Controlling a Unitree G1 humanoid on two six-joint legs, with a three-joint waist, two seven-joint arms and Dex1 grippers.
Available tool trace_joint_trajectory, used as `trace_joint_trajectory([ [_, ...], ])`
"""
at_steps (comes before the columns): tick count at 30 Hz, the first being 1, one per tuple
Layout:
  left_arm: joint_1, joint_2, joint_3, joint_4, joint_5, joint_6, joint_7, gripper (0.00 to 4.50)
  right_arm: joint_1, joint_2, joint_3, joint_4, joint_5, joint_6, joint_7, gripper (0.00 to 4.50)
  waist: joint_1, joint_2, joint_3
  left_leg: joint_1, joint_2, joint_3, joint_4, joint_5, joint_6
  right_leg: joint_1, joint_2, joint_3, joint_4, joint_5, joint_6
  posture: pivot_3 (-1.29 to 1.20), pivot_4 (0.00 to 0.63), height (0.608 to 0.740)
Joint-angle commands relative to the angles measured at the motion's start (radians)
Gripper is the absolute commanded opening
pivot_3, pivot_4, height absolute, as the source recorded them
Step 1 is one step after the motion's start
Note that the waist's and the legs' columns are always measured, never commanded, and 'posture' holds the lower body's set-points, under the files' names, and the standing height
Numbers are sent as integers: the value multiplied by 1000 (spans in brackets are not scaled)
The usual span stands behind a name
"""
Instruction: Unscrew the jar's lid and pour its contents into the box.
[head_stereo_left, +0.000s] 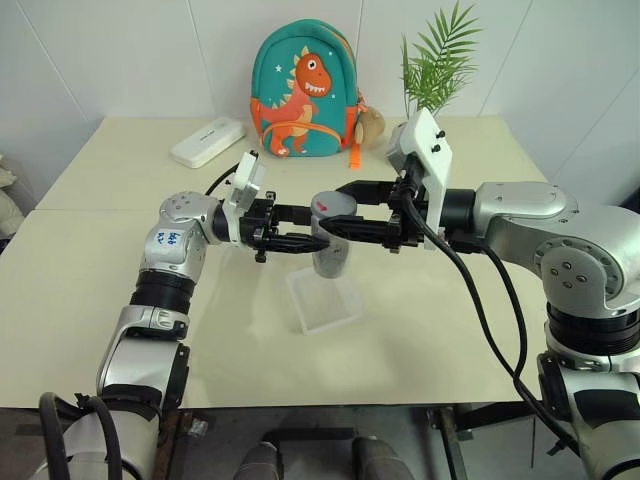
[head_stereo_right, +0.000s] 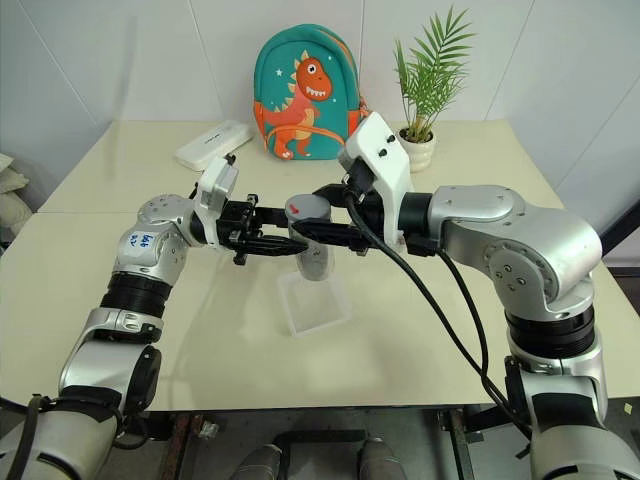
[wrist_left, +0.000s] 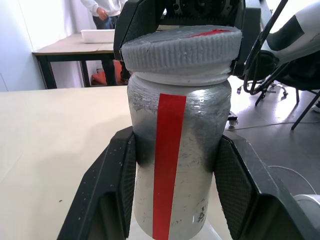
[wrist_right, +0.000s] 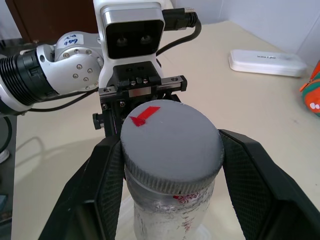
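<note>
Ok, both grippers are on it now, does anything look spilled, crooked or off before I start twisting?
Nothing spilled. The jar is upright above the box, left gripper on its body, right gripper on the lid. The lid looks slightly tilted on the neck.

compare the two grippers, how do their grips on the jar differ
The left gripper clamps the jar on its silvery body, below the cap, while the right gripper clamps the grey lid on its ribbed rim. The left gripper reaches in from the robot's left, the right gripper from its right. Both are shut on their part, holding the jar upright above the box.
</note>
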Motion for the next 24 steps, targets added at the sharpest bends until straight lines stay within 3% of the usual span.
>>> trace_joint_trajectory([
  [1,-16,5,5,-2,7,-13,-10,1881,-39,1,-69,-4,17,-26,-3,2495,0,0,0,0,0,0,0,0,0,0,0,0,0,0,0,0,150,740],
  [24,23,-2,-7,-23,14,-18,-11,1881,-16,60,-137,14,123,20,-76,2495,1,0,0,0,0,0,0,0,0,0,0,0,1,1,2,0,150,740],
])
